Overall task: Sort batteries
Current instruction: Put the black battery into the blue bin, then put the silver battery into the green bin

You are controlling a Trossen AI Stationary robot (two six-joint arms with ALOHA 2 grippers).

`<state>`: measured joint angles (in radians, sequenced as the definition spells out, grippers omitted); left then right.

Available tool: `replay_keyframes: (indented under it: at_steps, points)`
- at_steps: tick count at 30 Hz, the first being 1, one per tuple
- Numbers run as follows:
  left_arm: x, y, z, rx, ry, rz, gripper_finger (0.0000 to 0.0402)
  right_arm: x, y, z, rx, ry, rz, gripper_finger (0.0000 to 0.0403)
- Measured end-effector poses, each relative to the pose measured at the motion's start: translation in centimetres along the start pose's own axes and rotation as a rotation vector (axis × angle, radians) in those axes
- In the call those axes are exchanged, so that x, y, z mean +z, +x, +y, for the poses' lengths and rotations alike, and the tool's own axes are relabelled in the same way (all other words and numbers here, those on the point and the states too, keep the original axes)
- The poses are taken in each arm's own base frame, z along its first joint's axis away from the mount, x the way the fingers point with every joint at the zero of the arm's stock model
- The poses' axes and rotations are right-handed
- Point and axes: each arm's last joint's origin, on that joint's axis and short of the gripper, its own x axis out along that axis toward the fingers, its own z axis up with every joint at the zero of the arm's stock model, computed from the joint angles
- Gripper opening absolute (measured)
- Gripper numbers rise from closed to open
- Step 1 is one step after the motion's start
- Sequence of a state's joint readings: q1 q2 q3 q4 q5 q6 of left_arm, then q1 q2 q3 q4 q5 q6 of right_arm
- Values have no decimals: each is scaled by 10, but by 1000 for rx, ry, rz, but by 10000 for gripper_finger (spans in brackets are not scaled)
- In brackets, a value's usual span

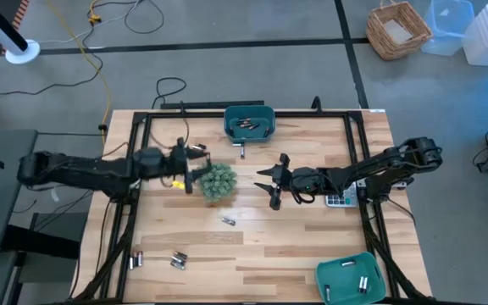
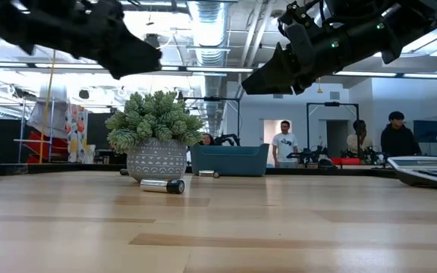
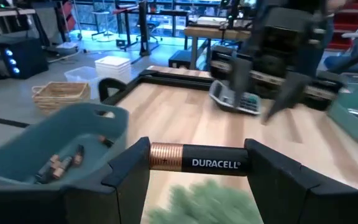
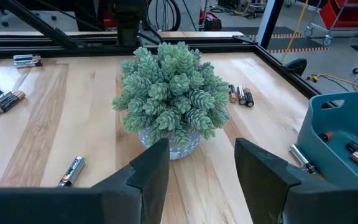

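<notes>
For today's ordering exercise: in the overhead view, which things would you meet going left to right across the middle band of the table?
Left tool, shut on a battery → potted plant → right tool, open and empty → calculator.

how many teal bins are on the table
2: one teal bin at the table's far edge near the middle, with batteries inside; another teal bin at the near right corner, also holding a few cells. None seems hidden.
</notes>
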<state>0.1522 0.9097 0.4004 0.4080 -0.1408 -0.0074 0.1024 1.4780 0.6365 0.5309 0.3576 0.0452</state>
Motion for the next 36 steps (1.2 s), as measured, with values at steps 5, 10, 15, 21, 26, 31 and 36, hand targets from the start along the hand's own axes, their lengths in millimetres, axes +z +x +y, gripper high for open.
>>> replay_keyframes:
  at_steps: [5,10,15,21,26,31,36]
  points:
    - [7,31,30,12,39,54,224,0,0,0,0,-1,0,196]
    - [9,69,58,18,80,109,224,0,0,0,0,-2,3,196]
    - [10,108,90,32,90,146,224,-1,-3,2,9,-19,22,196]
    - [2,150,129,102,27,249,224,3,-9,4,24,-36,18,196]
    - [-6,179,153,149,-52,339,245,3,-10,3,21,-39,32,196]
    - [-8,190,162,190,-70,370,275,2,-10,4,25,-43,40,196]
    - [-5,188,161,183,-37,381,280,1,-10,5,27,-47,50,196]
